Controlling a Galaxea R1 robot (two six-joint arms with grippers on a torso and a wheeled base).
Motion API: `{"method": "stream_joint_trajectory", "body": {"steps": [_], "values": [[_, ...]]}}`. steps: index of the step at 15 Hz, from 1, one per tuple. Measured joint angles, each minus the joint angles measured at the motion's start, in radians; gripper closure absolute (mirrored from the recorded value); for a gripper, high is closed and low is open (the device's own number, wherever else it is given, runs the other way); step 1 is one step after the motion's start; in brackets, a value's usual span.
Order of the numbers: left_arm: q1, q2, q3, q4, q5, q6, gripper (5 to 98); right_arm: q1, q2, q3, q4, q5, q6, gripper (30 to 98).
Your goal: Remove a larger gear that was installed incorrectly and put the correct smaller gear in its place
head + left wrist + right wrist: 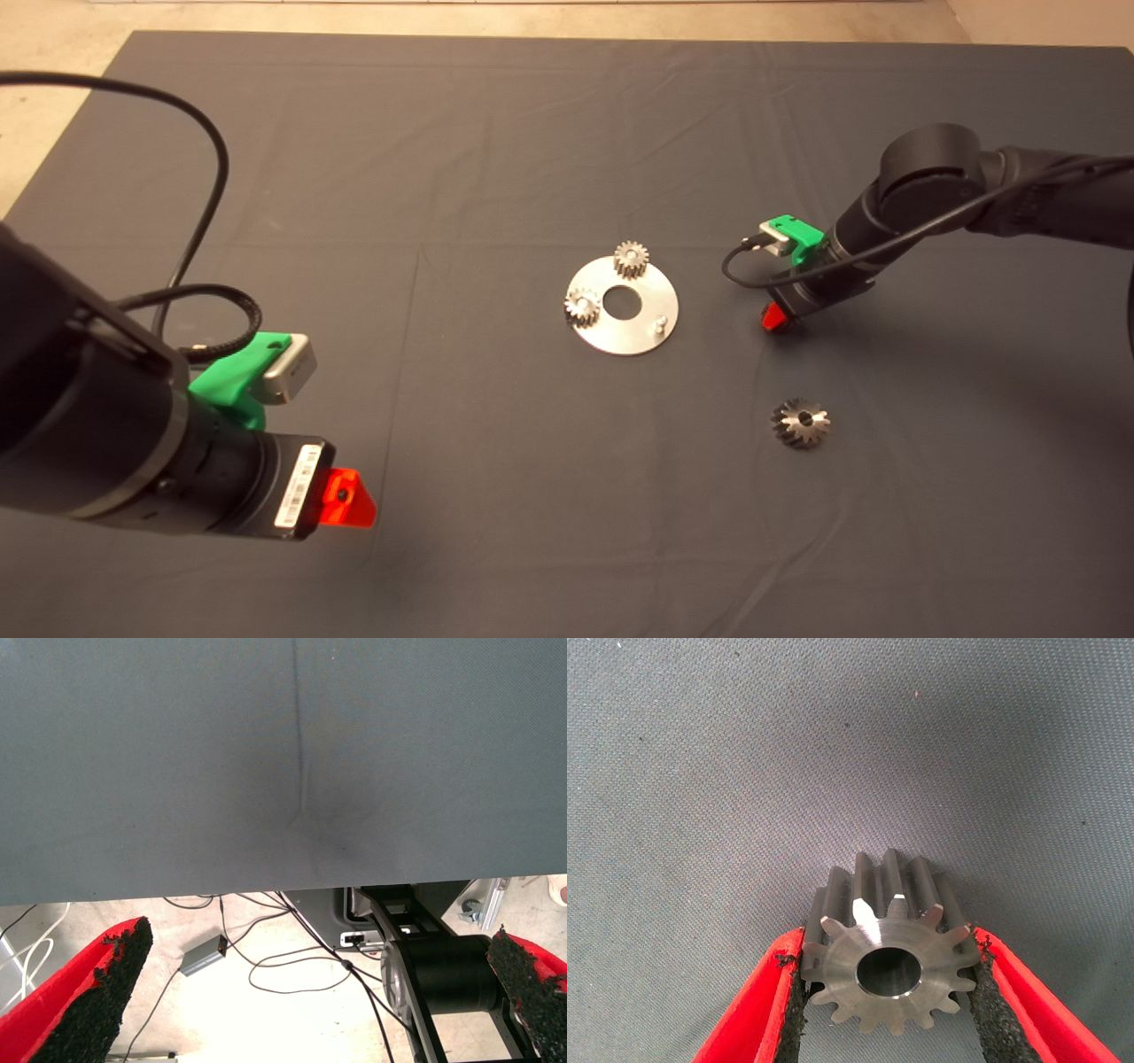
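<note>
Item 1, left gripper: held well above the near left of the dark mat, nothing between its red fingers, which stood spread wide in the left wrist view over the mat edge and a floor strewn with cables.

Item 2, larger gear: shiny, cone-shaped, lying alone on the mat near the right side, already off the plate, well apart from either gripper. Judged heavy for its size, rigid and slick; the sloped teeth would shed a pinch, so a hold low across its widest part seemed safest.

Item 3, right gripper: lowered to the mat just right of the round metal plate, nearer the plate than the larger gear. Its pads were closed on the smaller gear, one on each flank, pressing against the tooth tips, with the bright face and centre hole turned toward the wrist camera. The gear sat at the fingertips, with much of it sticking out past them. Judged solid steel, stiff, unbreakable, but smooth; the grip bore on tooth crests only, so it could twist or slip if jolted.

Item 4, round metal plate: mid-mat, with a large central hole, two paler small gears seated on its far and left rim, and one bare pin at its near right, the likely seat for the smaller gear.
</note>
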Motion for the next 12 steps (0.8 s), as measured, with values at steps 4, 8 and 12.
{"method": "stream_joint_trajectory", "body": {"steps": [4, 8, 12], "values": [[0.0, 0.0, 0.0, 0.0, 0.0, 0.0, 5.4, 0.0, 0.0, -0.001, 0.0, 0.0, 0.0, 85.8], [0.0, 0.0, 0.0, 0.0, 0.0, 0.0, 5.4, 0.0, 0.002, -0.001, 0.0, -0.003, 0.0, 86.9], [0.0, 0.0, 0.0, 0.0, 0.0, 0.0, 5.4, 0.002, 0.008, -0.001, 0.0, -0.013, 0.0, 88.6]]}}
